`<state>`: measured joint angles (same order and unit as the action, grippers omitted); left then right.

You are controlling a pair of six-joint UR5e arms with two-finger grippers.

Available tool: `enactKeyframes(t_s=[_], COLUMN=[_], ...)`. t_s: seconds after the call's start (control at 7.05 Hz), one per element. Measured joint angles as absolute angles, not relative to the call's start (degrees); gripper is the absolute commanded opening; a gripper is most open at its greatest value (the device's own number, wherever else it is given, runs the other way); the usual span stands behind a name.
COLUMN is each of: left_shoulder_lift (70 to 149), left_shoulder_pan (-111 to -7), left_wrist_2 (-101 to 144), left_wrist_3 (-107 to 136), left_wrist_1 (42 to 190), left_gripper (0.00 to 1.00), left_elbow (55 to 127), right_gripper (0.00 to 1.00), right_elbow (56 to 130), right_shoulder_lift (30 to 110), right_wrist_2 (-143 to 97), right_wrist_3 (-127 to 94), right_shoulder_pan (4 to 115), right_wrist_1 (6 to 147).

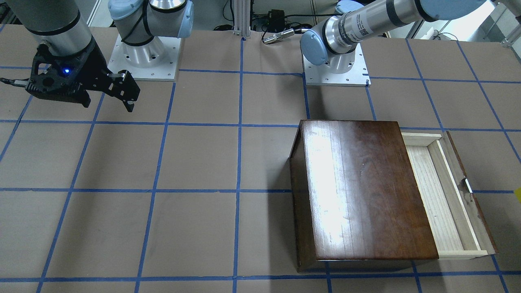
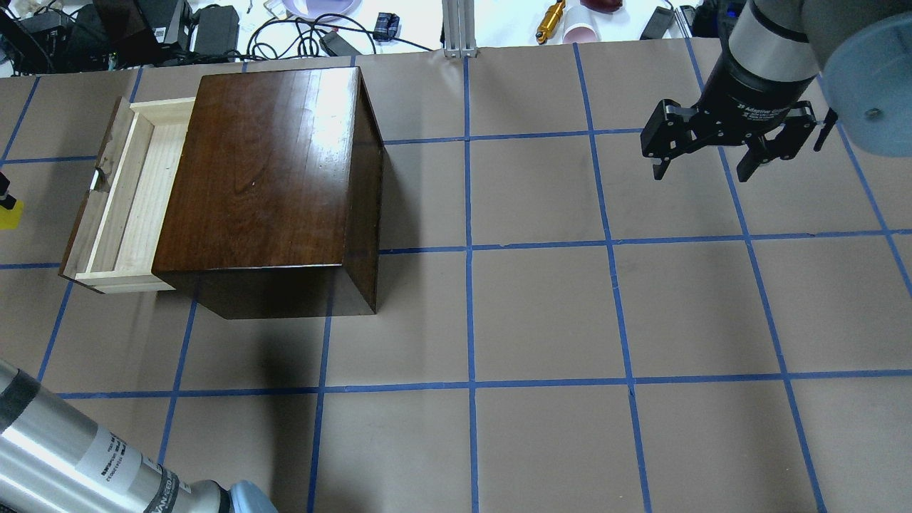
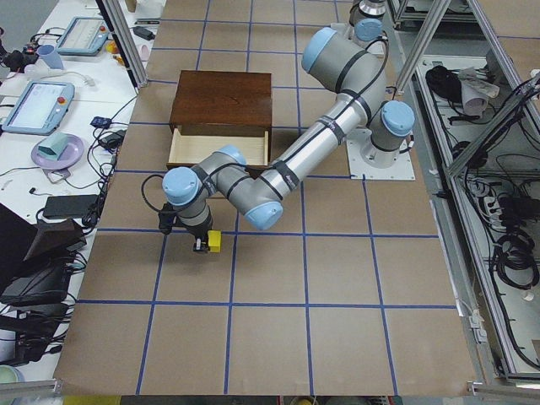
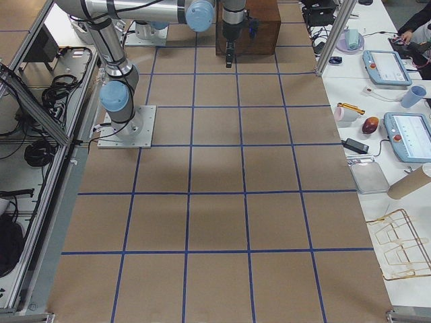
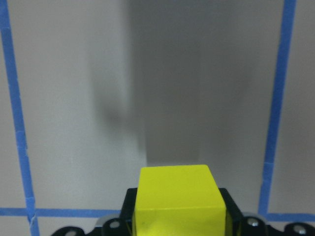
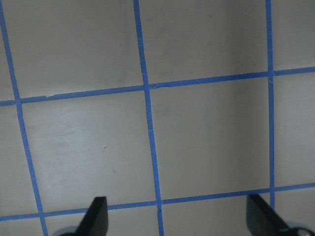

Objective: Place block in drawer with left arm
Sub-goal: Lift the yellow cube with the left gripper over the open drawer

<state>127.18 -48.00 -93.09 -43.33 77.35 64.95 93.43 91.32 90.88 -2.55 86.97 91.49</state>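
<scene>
Left gripper [image 3: 202, 244] is clamped on the block [image 5: 176, 200], the yellow cube snug in its grip, over the table [image 2: 541, 313] at the left end. Near it the drawer [image 2: 134, 187] stands pulled out of the wooden box [image 2: 263, 164], with a narrow pale strip showing. I'd say: lift clear of the dark front [image 2: 83, 231], centre over that strip, go down low, then let go. Right gripper [image 2: 702, 173] hangs spread wide, well apart on the right.
</scene>
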Motion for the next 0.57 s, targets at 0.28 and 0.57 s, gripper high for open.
enactKeyframes(t_s=[0.28,0.57], left_shoulder_lift=[122.16,118.23], left_shoulder_pan=[-52.61,-59.08], left_wrist_2=[-92.62,-91.58], left_wrist_3=[-39.94,-31.32], left_wrist_1=[84.96,89.15], left_gripper=[0.00,0.00], left_elbow=[61.59,61.02], right_gripper=[1.00,1.00], right_elbow=[93.46,93.46], right_shoulder_lift=[91.32,91.32], right_wrist_2=[90.88,90.82], right_wrist_3=[-2.55,-2.55], right_shoulder_pan=[87.00,87.01], right_wrist_1=[91.49,91.49])
